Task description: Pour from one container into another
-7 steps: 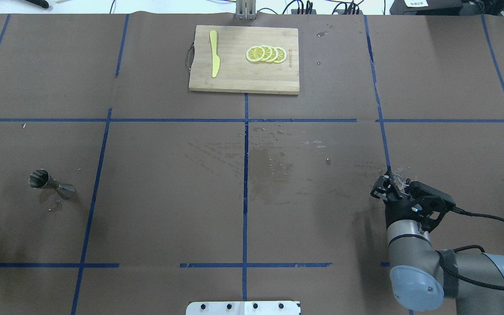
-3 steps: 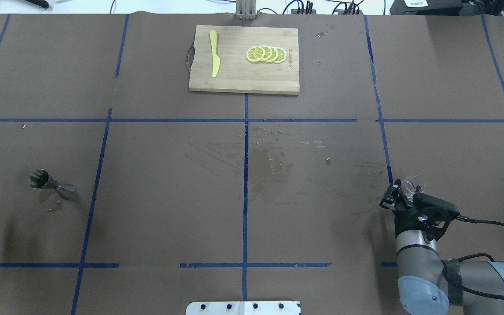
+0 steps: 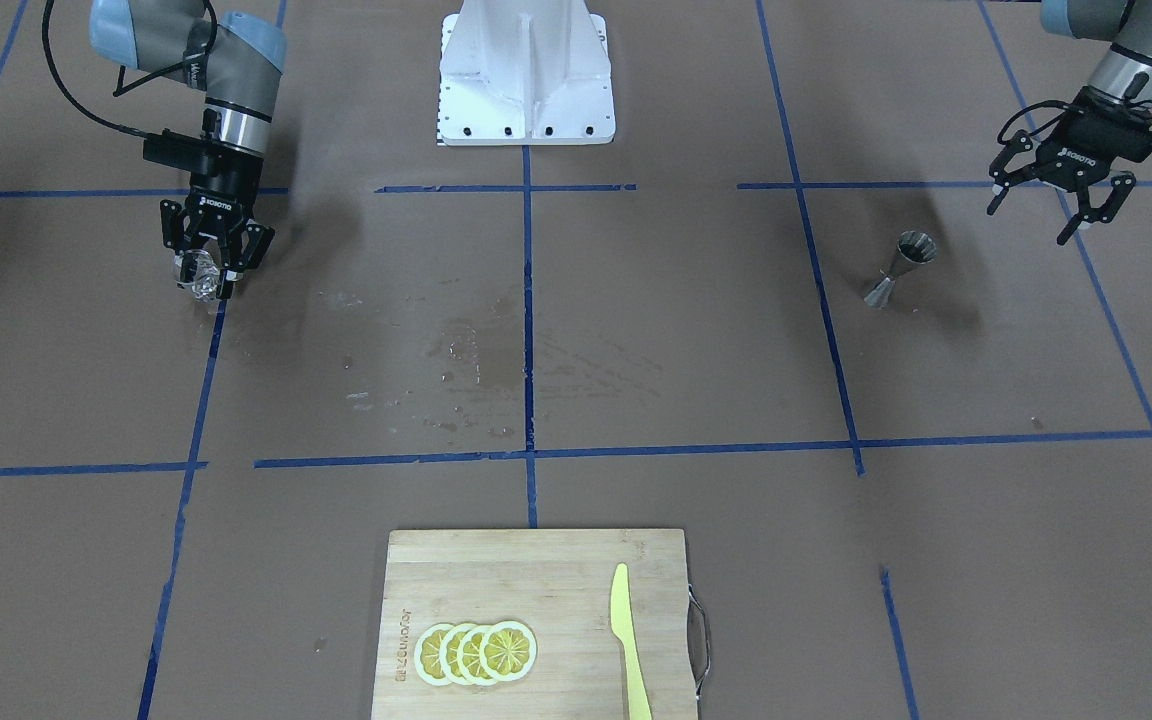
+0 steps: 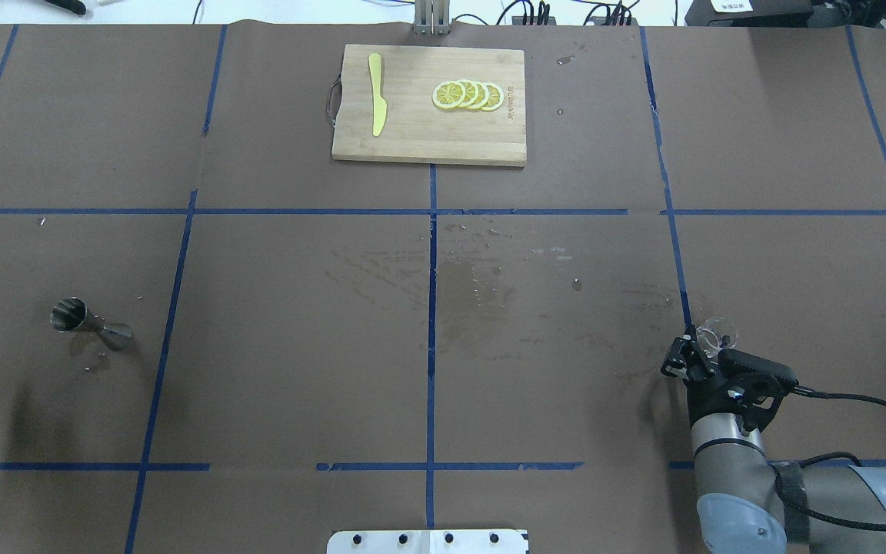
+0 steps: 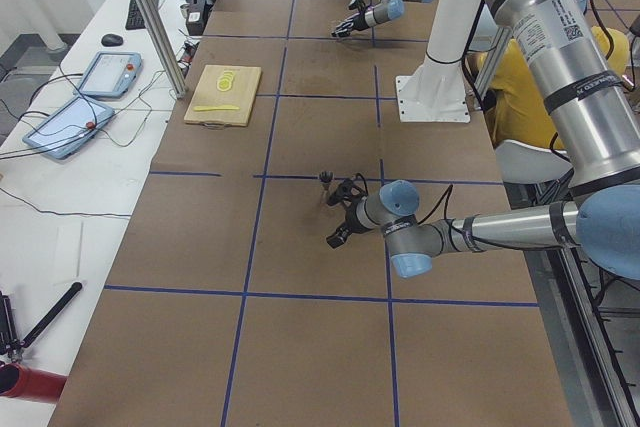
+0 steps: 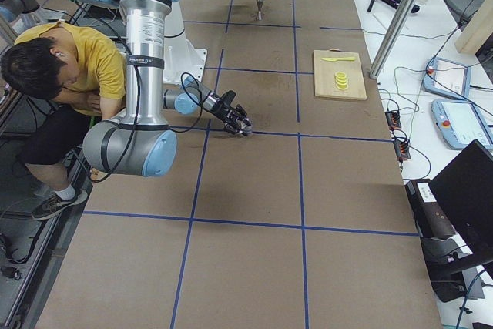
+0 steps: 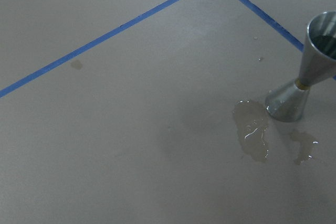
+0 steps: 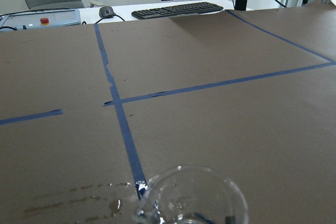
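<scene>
My right gripper (image 4: pixel 698 348) is shut on a clear glass (image 4: pixel 717 331) beside a blue tape line at the table's near right. In the front-facing view its fingers (image 3: pixel 228 258) clasp the glass (image 3: pixel 196 276) low at the table; whether it touches the surface is unclear. The glass rim (image 8: pixel 194 192) fills the bottom of the right wrist view. A steel jigger (image 4: pixel 78 318) stands upright at the left, also the jigger (image 7: pixel 310 72) in the left wrist view. My left gripper (image 3: pixel 1054 212) hangs open and empty to the left of the jigger (image 3: pixel 901 265), apart from it.
Small puddles (image 7: pixel 252 136) lie at the jigger's foot. Wet stains (image 4: pixel 474 296) mark the table's middle. A wooden cutting board (image 4: pixel 428 142) at the far centre carries lemon slices (image 4: pixel 467 95) and a yellow knife (image 4: pixel 376 96). The robot's base plate (image 3: pixel 526 95) sits at the near edge.
My right gripper has drawn back toward the robot with the glass in it. A fingertip of the left gripper has come into the overhead view's left edge. The jigger has not moved.
</scene>
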Controlling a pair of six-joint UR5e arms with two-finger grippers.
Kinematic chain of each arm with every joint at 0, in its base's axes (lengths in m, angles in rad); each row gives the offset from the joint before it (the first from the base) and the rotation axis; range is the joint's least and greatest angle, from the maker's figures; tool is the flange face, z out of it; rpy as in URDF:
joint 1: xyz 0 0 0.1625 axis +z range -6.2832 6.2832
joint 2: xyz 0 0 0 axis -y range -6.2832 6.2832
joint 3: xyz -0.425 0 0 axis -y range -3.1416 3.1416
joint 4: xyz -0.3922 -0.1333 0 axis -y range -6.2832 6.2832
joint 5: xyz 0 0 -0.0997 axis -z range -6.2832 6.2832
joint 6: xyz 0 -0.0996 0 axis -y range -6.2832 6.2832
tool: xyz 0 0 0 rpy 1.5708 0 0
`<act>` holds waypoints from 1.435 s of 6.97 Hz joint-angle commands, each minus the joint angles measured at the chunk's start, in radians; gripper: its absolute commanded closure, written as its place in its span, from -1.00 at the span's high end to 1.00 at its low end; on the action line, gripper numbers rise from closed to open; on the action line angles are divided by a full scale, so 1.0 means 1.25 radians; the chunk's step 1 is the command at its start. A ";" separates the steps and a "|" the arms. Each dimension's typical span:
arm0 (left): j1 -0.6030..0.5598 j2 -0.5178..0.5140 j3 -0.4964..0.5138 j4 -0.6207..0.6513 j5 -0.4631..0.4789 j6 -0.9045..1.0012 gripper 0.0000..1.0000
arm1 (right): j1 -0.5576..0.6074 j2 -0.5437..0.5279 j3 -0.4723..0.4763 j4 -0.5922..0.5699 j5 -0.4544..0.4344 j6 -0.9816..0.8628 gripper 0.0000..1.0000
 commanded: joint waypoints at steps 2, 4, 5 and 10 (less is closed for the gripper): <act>-0.006 0.000 -0.002 -0.001 0.000 0.000 1.00 | 0.002 -0.003 -0.002 0.021 0.001 -0.040 0.99; -0.011 0.000 -0.005 -0.002 -0.001 0.000 1.00 | -0.001 -0.005 0.020 0.021 -0.001 -0.065 1.00; -0.017 0.000 -0.005 -0.002 -0.001 0.000 1.00 | -0.019 -0.007 0.067 0.021 -0.001 -0.086 1.00; -0.021 -0.007 0.000 -0.001 -0.003 0.000 1.00 | -0.104 -0.155 0.238 0.021 0.129 -0.265 1.00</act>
